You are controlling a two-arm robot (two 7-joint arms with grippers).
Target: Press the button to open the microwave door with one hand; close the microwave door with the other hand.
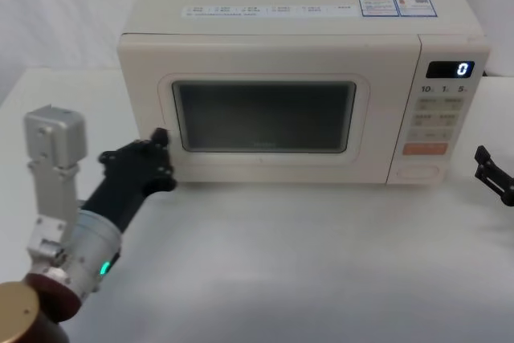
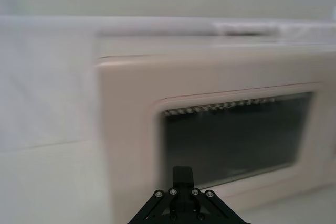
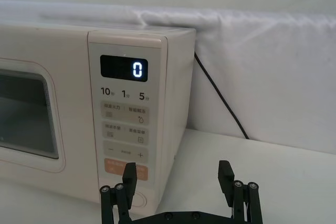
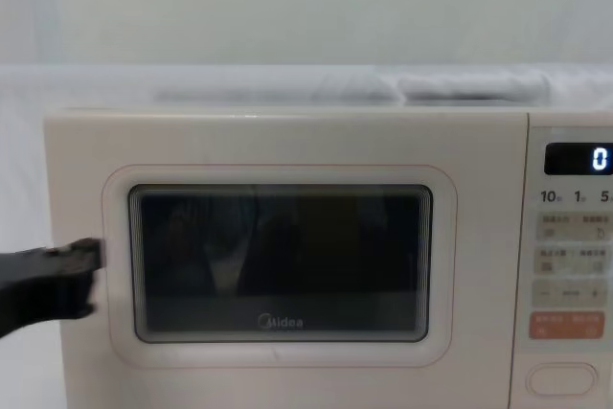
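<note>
The cream-white microwave door (image 1: pixel 265 114), with its dark rounded window and grey logo, sits flush with the oven body at the far middle of the white tabletop (image 1: pixel 305 263); it appears fully shut, so the closing step looks done or very nearly so.

The left pincer (image 1: pixel 159 154), black and flat-fingered on a silver wrist with a green glowing ring, is at the door's left edge near its lower corner; in the head view its tips seem to touch the panel, and in the chest view they come in from the left and end just beside the window's pinkish outline. That placement suits a push: a flat pressure on the hinge-far... rather, on the door face drives it home against its latch. The fingers look drawn together, with no gap showing between them in the left wrist view, though that view is soft, so I hold this loosely.

The wide cream pill-shaped button (image 1: pixel 420 173) lies at the bottom of the control panel, below the orange rectangular key (image 1: pixel 424 149), on the microwave's right. The right pincer (image 3: pixel 178 177), black and ridged, hangs off to the right of the oven, near the button's level but apart from it; its fingers stand spread wide and hold nothing.
</note>
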